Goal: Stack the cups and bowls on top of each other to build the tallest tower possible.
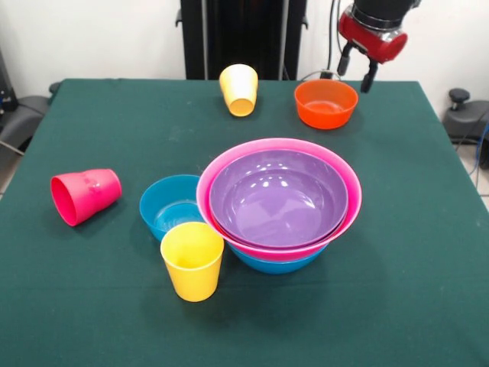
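Observation:
The tower [279, 202] stands at the table's middle: a purple bowl [276, 197] nested in the big pink bowl [336, 168], on a blue bowl [276, 264] at the bottom. A second blue bowl [170, 208] sits beside it on the left. A yellow cup [192, 261] stands upright in front of that. A red-pink cup [84, 196] lies on its side at the left. Another yellow cup [239, 89] lies tilted at the far side. An orange bowl [326, 103] sits far right. My gripper [357, 66] hangs open and empty above and just right of the orange bowl.
The green table [428, 252] has its far edge right behind the orange bowl and the far yellow cup. The robot's black pedestal [243, 34] stands behind the table. Dark equipment [464, 115] sits off the table's right side.

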Available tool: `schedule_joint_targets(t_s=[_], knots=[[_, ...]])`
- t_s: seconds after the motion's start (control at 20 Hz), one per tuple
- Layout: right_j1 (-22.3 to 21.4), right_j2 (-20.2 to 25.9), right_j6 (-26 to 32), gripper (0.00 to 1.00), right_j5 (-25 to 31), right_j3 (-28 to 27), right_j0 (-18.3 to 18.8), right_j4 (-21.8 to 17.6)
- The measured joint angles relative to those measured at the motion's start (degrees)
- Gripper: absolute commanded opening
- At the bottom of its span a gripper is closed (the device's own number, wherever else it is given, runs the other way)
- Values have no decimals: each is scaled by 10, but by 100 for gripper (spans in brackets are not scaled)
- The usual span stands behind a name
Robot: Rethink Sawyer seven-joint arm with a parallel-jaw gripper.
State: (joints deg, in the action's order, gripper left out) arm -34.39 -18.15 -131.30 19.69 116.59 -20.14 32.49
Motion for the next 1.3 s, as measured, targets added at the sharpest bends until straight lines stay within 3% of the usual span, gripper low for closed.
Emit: schedule_joint_targets(t_s=[0.3, 0.75, 1.3], knots=[[8, 13, 0, 100, -18, 7, 0, 0], [46, 25, 0, 100, -94, 12, 1, 0], [91, 34, 0, 100, -130, 12, 10, 1]])
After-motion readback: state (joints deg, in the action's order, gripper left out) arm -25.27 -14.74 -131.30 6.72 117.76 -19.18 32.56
